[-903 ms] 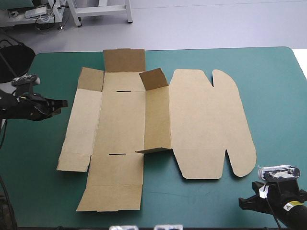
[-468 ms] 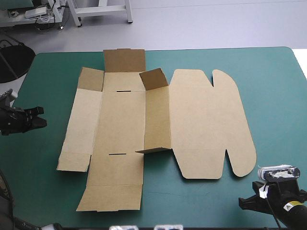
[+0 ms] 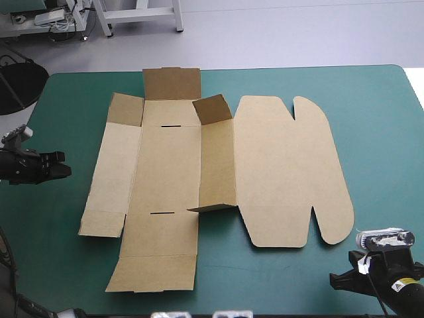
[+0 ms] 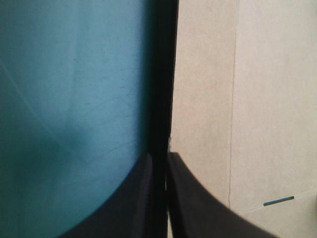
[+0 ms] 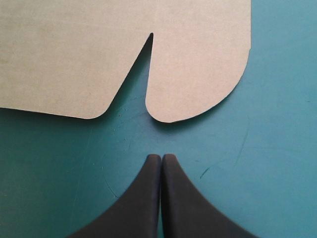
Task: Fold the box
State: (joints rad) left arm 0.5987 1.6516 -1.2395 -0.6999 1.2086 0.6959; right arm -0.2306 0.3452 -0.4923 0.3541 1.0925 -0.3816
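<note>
The box [image 3: 169, 165] is being shown lying open and mostly flat on the teal-green counter [image 3: 377, 112], a little left of the middle. Its lid [image 3: 285, 172] is being spread flat toward the counter's right side. One of the lid's rounded corners is being pointed at the far edge and the other at the near edge. The far flap [image 3: 172, 83] is being seen tilted upward, and two corner flaps [image 3: 212, 108] beside it are also being seen lifted off the cover. The left hand [image 4: 166, 158] is being held above the counter's left edge, apart from the box's left side panel, and its black fingers are being parted slightly. In the left wrist view, the box's outer edge is being seen running straight ahead of the fingertips. Bare cover is being seen on one side of that edge and brown board on the other, and a narrow slot [image 4: 279, 201] is being seen in the board. The right hand [image 5: 162, 157] is being held over bare cover by the counter's near right corner, with its fingers being pressed together into a pointed arch. The lid's near ear [image 5: 198, 79] and its notch [image 5: 147, 54] are being seen just ahead of those fingertips, and nothing is being touched.
</note>
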